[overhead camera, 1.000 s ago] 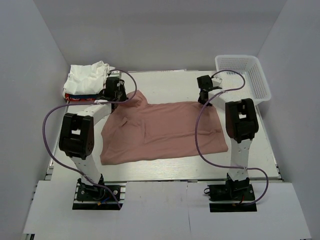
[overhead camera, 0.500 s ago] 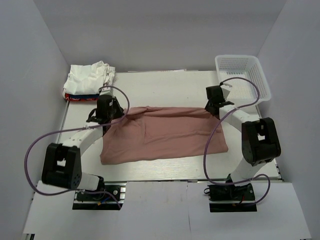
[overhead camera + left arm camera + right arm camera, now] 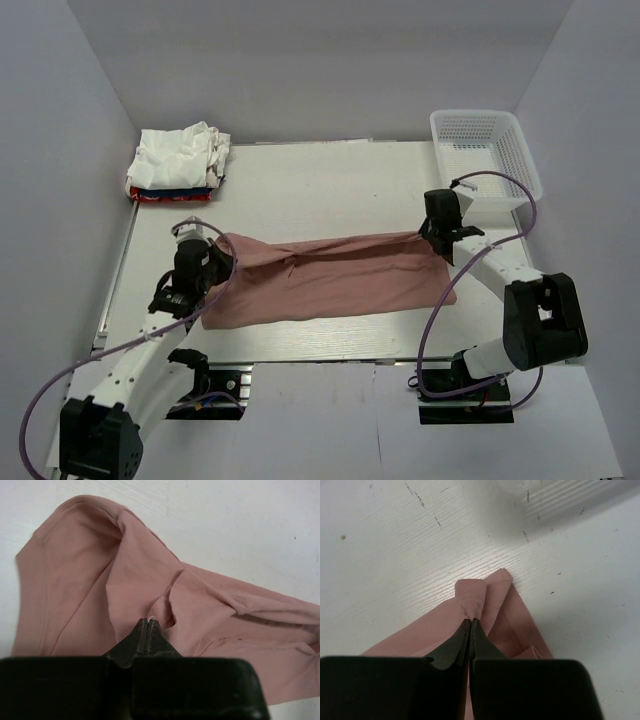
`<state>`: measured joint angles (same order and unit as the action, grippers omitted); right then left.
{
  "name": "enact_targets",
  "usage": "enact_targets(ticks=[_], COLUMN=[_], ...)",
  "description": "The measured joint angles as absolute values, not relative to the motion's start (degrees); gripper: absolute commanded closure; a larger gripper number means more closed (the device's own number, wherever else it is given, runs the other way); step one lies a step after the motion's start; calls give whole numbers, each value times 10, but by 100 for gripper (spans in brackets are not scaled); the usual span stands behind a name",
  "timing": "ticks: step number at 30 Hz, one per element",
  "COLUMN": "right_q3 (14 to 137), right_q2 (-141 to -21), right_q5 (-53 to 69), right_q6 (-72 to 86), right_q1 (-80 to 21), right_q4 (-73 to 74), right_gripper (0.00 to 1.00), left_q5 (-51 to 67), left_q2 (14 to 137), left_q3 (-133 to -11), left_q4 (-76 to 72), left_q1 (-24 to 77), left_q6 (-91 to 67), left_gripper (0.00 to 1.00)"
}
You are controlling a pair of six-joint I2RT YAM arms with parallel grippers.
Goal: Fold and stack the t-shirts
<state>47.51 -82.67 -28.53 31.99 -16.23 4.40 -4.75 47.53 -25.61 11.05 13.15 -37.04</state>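
A dusty-pink t-shirt [image 3: 330, 285] lies across the middle of the table, its far edge lifted and drawn towards the near side. My left gripper [image 3: 205, 255] is shut on the pink cloth at the shirt's left end; the wrist view shows its fingertips [image 3: 148, 623] pinching a fold of the pink t-shirt [image 3: 100, 580]. My right gripper [image 3: 441, 232] is shut on the shirt's right far corner, and a hemmed tab of pink t-shirt [image 3: 470, 597] sticks out past its tips [image 3: 471, 622]. A pile of white t-shirts [image 3: 180, 155] sits on a red one [image 3: 160, 197] at the back left.
A white plastic lattice basket [image 3: 487, 150] stands at the back right corner. Grey walls close in the table [image 3: 330, 185] on the left, back and right. Purple cables loop from both arms.
Both grippers have pulled the shirt's far edge towards the near side. Both arms have drawn back and swung outwards.
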Motion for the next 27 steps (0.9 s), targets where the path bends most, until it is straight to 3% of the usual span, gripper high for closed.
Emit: enact_targets(ticks=[5, 6, 7, 10, 11, 12, 13, 14, 20, 27], right_q3=[453, 449, 445, 440, 440, 440, 440, 440, 440, 486], right_q2=[-818, -818, -819, -820, -820, -820, -820, -820, -792, -784], right_q5=[-274, -272, -270, -272, -274, -274, -275, -275, -215, -79], right_q6=[322, 326, 330, 346, 351, 352, 352, 349, 307, 201], right_q1=[-162, -162, -162, -162, -161, -161, -161, -161, -166, -252], right_q4=[39, 42, 42, 55, 60, 65, 69, 73, 71, 43], right_gripper=[98, 91, 86, 42, 14, 10, 10, 10, 10, 10], left_q5=[-62, -60, -53, -2, 26, 57, 79, 98, 140, 62], left_q2=[394, 384, 378, 381, 385, 391, 397, 400, 386, 454], left_q3=[-245, -244, -244, -233, -225, -217, -211, -209, -222, -284], left_q4=[190, 203, 214, 240, 248, 262, 275, 295, 326, 245], left_q1=[131, 131, 131, 131, 131, 131, 131, 133, 137, 135], left_q6=[-402, -407, -413, -427, -430, -437, -437, -439, -442, -445], left_gripper=[100, 96, 79, 52, 40, 32, 19, 0, 0, 0])
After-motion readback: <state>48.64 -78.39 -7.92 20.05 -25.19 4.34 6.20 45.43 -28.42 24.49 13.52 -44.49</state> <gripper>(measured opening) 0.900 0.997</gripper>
